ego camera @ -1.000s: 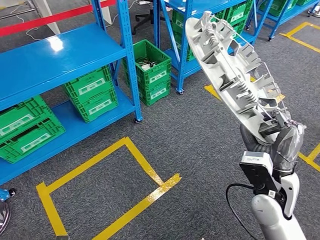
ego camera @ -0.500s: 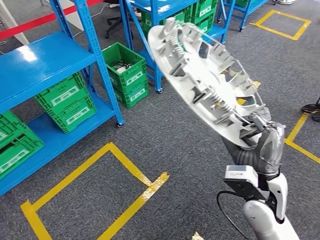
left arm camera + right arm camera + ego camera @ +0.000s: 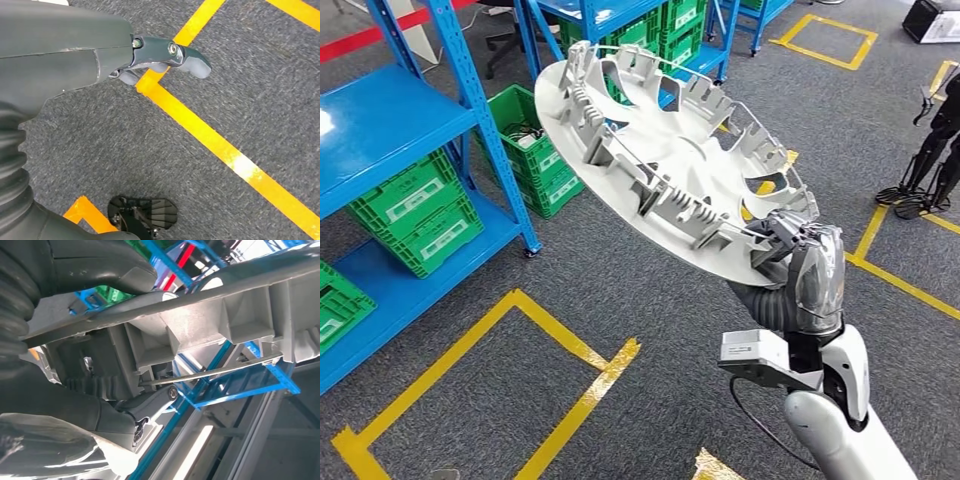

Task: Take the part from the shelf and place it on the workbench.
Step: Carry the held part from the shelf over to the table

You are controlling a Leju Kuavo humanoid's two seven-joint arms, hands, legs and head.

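Right hand (image 3: pixel 803 262) grips the part (image 3: pixel 663 175), a large pale round cover with ribs and clips on its upturned inner face, by the rim nearest the robot. The part juts up and away from the hand, tilted, over the grey carpet and clear of the blue shelf (image 3: pixel 392 130). In the right wrist view the thumb (image 3: pixel 113 262) lies over the rim while darker fingers (image 3: pixel 113 415) press from the other side, so the grasp looks firm.

Compared with a second ago, the whole scene has slid: the shelf and its green crates (image 3: pixel 414 212) now sit further toward the left edge, and new ground has come into view beyond the part, with more yellow floor tape (image 3: pixel 901 285). That is the robot turning away from the shelf, not the crates moving. The part also shows more of its round face than before.

Left hand (image 3: pixel 166 52) hangs over the carpet and a yellow line, fingers loosely extended and holding nothing.

By my reading, pickup is finished and the carry is under way; no workbench is visible yet, so placing lies ahead.
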